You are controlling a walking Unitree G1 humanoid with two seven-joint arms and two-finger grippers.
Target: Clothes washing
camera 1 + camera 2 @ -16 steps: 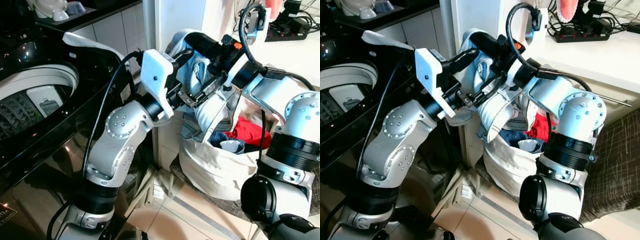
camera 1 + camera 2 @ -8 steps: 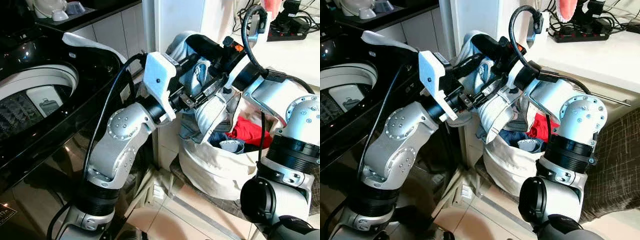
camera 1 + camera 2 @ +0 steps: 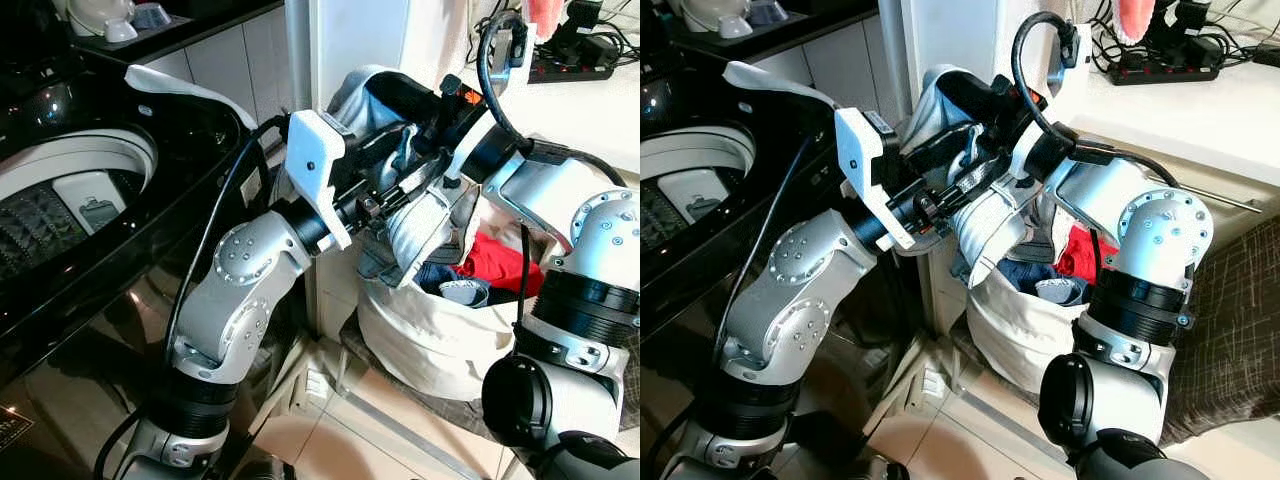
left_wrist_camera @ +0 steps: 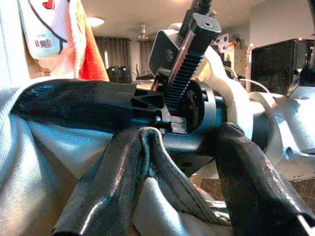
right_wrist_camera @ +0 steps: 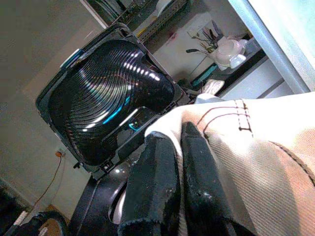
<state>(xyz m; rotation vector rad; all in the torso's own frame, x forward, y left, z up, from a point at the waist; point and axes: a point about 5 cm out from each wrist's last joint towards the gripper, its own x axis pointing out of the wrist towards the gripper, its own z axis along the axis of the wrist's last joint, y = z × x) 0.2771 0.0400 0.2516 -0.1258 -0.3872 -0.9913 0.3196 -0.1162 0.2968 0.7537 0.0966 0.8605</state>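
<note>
A pale grey-blue garment (image 3: 420, 225) hangs above a white laundry bag (image 3: 430, 335). My right gripper (image 3: 385, 95) holds its top edge; in the right wrist view the two fingers (image 5: 157, 167) are pinched shut on the hem (image 5: 256, 147). My left gripper (image 3: 400, 190) has reached into the hanging cloth just below the right one. In the left wrist view its fingers (image 4: 106, 191) stand apart, with a fold of the garment (image 4: 39, 147) lying against one of them. The open top-loading washer (image 3: 60, 195) is to the left.
The bag holds a red garment (image 3: 500, 262) and darker clothes. A white cloth (image 3: 180, 85) lies on the washer's back corner. The washer's raised lid (image 5: 108, 93) is dark and glossy. A counter with a power strip (image 3: 580, 60) is behind the bag. Tiled floor (image 3: 350, 430) lies below.
My left gripper has pushed slightly further right into the garment. The right gripper keeps its hold and has not moved.
</note>
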